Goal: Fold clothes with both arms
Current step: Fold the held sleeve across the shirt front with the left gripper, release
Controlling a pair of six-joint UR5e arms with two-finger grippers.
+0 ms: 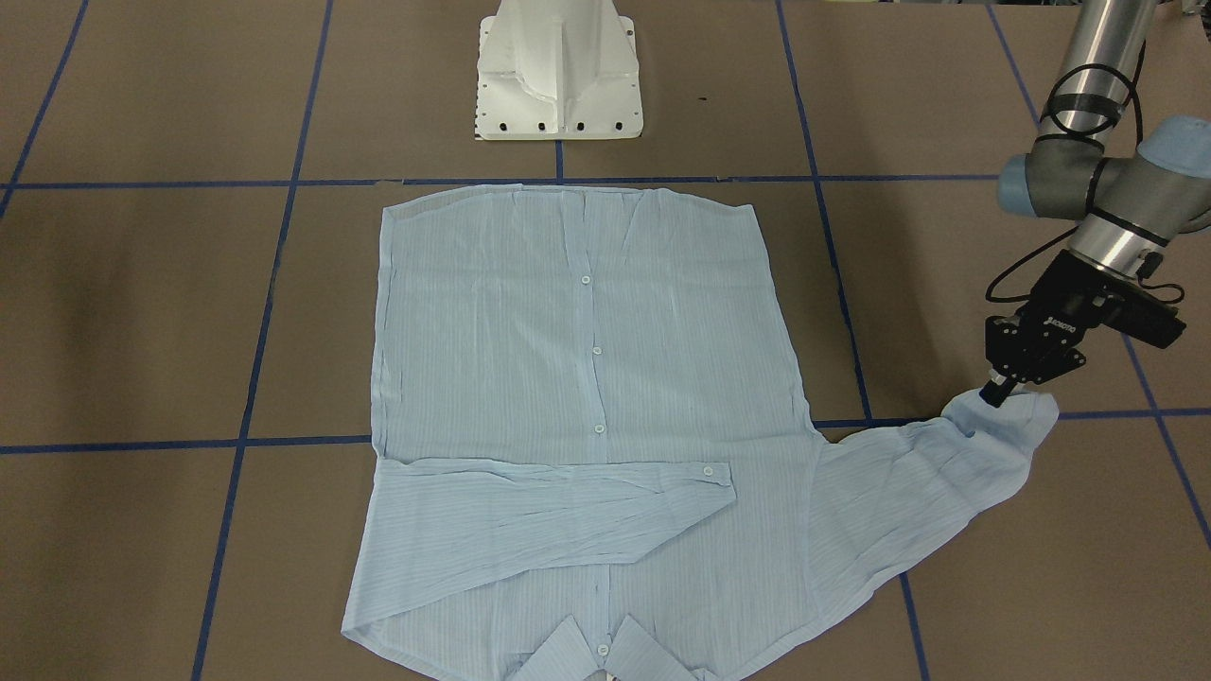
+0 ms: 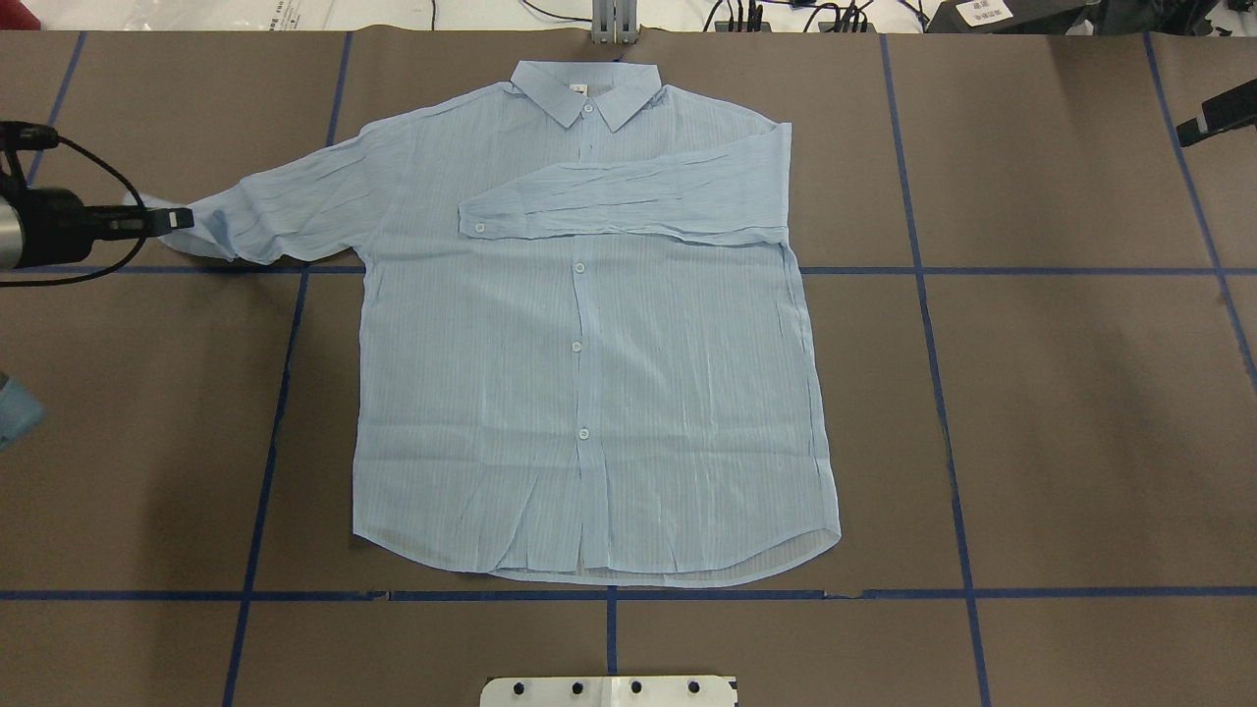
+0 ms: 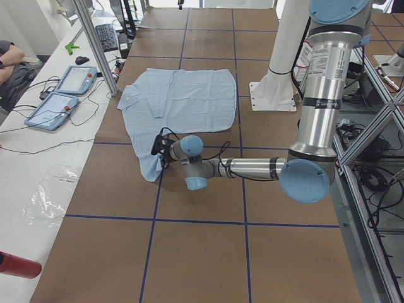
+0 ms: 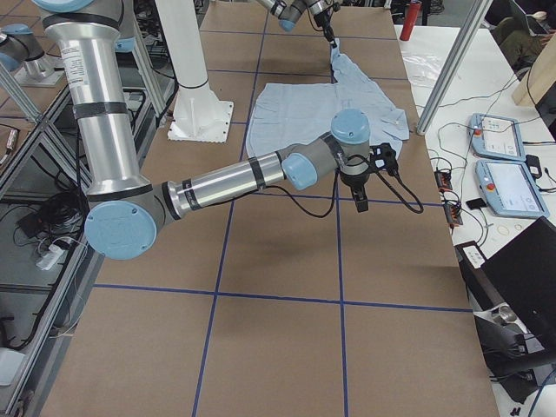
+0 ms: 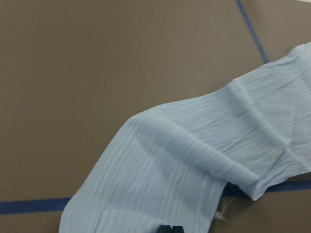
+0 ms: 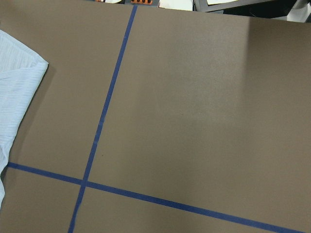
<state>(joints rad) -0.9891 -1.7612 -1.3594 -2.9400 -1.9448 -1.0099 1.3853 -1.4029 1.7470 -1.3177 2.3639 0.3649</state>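
Observation:
The pale-blue shirt (image 2: 589, 373) lies flat and buttoned on the brown table, collar away from the robot. It also shows in the front-facing view (image 1: 587, 378). Its one sleeve (image 2: 638, 196) is folded across the chest. The other sleeve (image 2: 285, 206) stretches out sideways. My left gripper (image 1: 998, 392) is shut on that sleeve's cuff (image 1: 1003, 416), low over the table; the left wrist view shows the sleeve (image 5: 194, 160) running away from the fingertips. My right gripper (image 4: 361, 195) hangs high beside the shirt's other side, touching nothing. I cannot tell whether it is open.
The white pedestal base (image 1: 558, 76) stands behind the shirt's hem. Blue tape lines (image 2: 609, 594) grid the table. A side table with teach pendants (image 3: 63, 95) and a red bottle (image 3: 16, 265) runs along the far edge.

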